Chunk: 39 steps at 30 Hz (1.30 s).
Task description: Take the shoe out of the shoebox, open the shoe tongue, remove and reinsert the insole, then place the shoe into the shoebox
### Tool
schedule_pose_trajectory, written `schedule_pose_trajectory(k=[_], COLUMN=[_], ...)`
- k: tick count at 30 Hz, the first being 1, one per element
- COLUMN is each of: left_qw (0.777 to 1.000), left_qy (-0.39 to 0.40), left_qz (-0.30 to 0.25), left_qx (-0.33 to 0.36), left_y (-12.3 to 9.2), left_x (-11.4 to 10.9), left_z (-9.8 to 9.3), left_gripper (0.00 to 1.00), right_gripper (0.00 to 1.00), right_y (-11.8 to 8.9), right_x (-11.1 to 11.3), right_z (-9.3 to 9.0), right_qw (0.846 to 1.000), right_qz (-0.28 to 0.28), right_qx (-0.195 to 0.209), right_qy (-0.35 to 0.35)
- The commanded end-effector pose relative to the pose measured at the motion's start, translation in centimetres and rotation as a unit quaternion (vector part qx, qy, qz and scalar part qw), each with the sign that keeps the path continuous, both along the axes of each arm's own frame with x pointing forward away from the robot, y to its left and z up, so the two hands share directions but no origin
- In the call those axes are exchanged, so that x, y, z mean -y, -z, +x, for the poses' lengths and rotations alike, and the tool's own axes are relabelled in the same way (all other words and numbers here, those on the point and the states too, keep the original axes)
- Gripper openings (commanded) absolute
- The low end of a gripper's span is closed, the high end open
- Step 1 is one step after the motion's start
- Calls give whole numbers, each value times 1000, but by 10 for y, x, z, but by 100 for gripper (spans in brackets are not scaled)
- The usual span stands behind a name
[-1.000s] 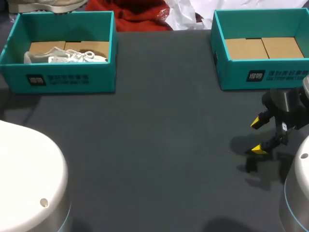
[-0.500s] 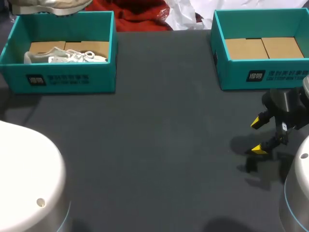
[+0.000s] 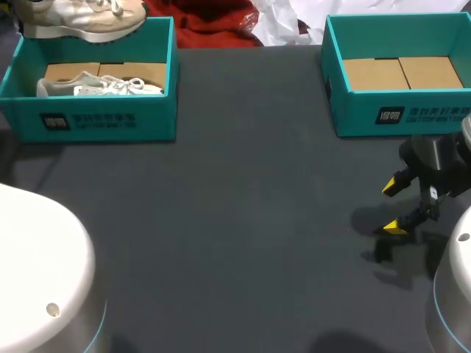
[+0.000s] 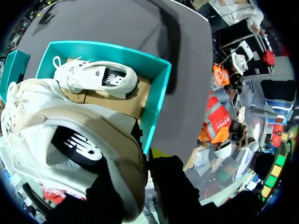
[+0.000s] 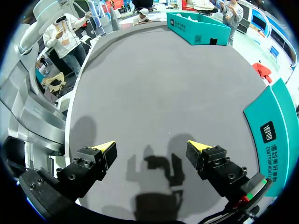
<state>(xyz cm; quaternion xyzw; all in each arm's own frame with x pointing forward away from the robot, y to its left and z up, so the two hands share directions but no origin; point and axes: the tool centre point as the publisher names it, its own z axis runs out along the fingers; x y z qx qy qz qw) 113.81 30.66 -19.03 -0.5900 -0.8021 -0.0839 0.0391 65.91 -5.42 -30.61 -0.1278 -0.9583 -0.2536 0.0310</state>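
Note:
A beige and white shoe (image 3: 81, 18) hangs over the far rim of the left teal shoebox (image 3: 96, 121). In the left wrist view my left gripper (image 4: 142, 158) is shut on this shoe (image 4: 70, 135) at its heel end, with the shoebox (image 4: 156, 100) below it. A second white shoe (image 3: 99, 86) sits upright inside that box, on the cardboard floor (image 4: 96, 77). My right gripper (image 3: 395, 207) stands open well above the bare table, in front of the right shoebox; nothing is between its fingers (image 5: 152, 154).
The right teal shoebox (image 3: 401, 114) holds only cardboard and stands just beyond the right gripper; its wall (image 5: 271, 126) is beside that gripper. White arm housings fill the near left (image 3: 37, 272) and near right (image 3: 452, 294) corners. Dark grey tabletop (image 3: 243, 220) lies between the boxes.
The held shoe has come further into the head view at the top left, moving toward the box and to the right. The right arm has kept still.

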Motion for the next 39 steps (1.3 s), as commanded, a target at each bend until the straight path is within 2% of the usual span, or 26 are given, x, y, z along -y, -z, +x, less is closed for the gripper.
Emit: schedule_pose_trajectory(k=[1, 21, 39], left_qw=[1000, 999, 999], left_qy=[-4, -23, -40], left_qz=[2, 3, 17], left_qx=[-9, -36, -32], left_y=[15, 63, 90], left_x=[2, 0, 2], left_z=[9, 14, 16], left_gripper=[0, 0, 0], right_gripper=[100, 100, 100], right_y=[0, 0, 0], right_x=[0, 0, 0], right_z=[-2, -2, -2], right_qw=[1000, 1000, 1000], right_qz=[-1, -1, -1], right_qx=[1, 1, 1], right_qy=[1, 1, 1])
